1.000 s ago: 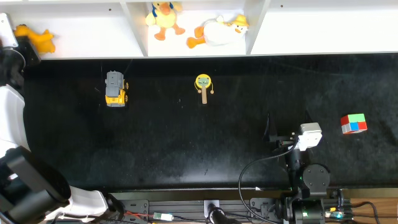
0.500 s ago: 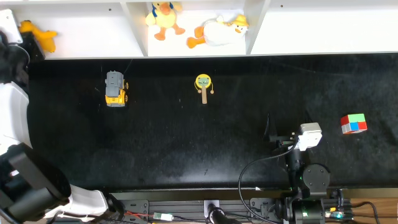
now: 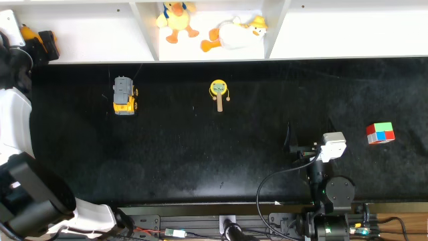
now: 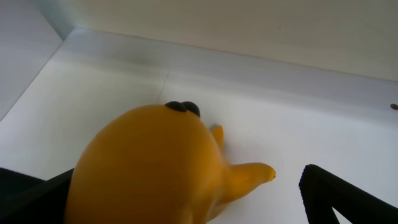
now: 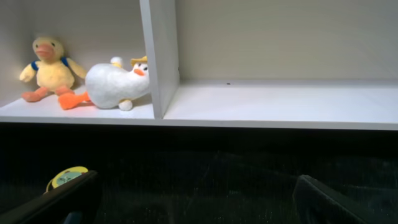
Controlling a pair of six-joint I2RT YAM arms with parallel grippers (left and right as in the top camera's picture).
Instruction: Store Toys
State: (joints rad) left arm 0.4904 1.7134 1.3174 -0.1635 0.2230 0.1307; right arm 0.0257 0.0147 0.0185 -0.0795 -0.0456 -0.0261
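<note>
Left gripper sat inside the left compartment of the white shelf, at the far left of the scene, with its two fingers spread wide and an orange plush toy between them over the compartment's white floor; one finger stood clear of the toy with a strip of shelf showing in the gap, while the other was partly hidden behind the toy's rounded body, so whether it touched could not be told. To the right and nearer, on the black table, a grey and yellow toy truck stood just in front of the shelf edge, lined up from near to far. Farther right, about mid-table and well apart from the truck, lay a yellow rattle drum with its handle pointing toward the near side. Behind it, in the middle compartment, a yellow duck plush sat beside a white duck plush, which lay on its side against the compartment's right wall. The right compartment showed bare white floor. At the near right the right gripper hung well above the table, holding nothing, its fingers wide apart and facing the shelf. A coloured cube rested on the table at the far right, well apart from that gripper
</note>
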